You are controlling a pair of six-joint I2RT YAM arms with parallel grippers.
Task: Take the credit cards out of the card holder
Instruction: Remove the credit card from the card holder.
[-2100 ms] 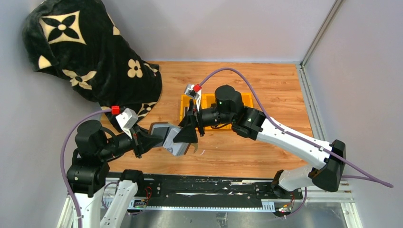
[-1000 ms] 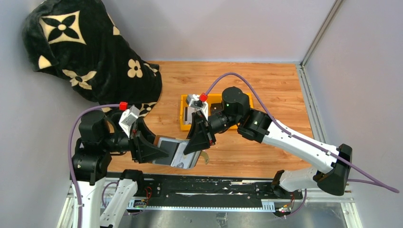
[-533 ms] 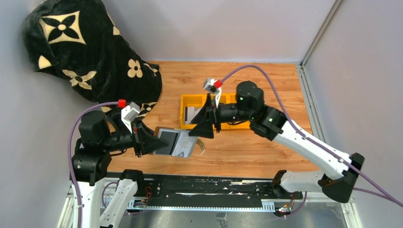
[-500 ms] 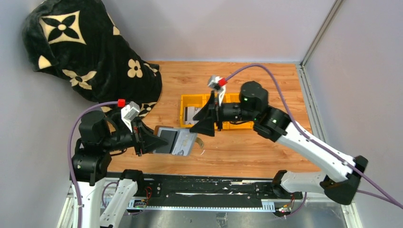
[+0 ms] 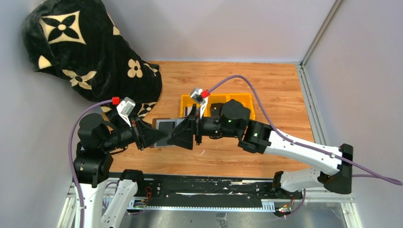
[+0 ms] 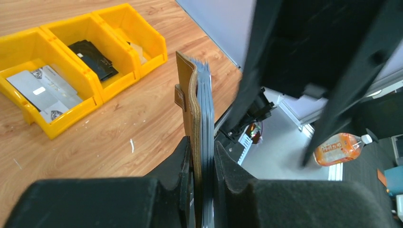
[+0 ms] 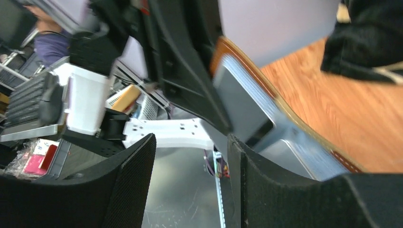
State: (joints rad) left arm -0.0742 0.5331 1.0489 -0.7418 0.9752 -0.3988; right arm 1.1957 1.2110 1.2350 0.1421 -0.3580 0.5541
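Note:
My left gripper (image 5: 153,136) is shut on the brown leather card holder (image 5: 166,126) and holds it above the table. In the left wrist view the card holder (image 6: 192,90) stands edge-on between my fingers (image 6: 177,164), with several grey cards (image 6: 206,104) stacked against its inner face. My right gripper (image 5: 180,137) is open, right at the holder's free end. In the right wrist view the holder's grey-silver face (image 7: 244,102) lies just beyond my right finger (image 7: 271,190); nothing is between the jaws of the right gripper (image 7: 190,183).
A yellow three-compartment tray (image 5: 245,98) sits behind the grippers; in the left wrist view the tray (image 6: 97,99) holds a silver card (image 6: 42,89) and a small black object (image 6: 92,53). A black floral blanket (image 5: 85,52) covers the far left corner.
My right gripper has risen a little at the card holder's end. My left gripper has lifted the holder a little and moved it slightly back.

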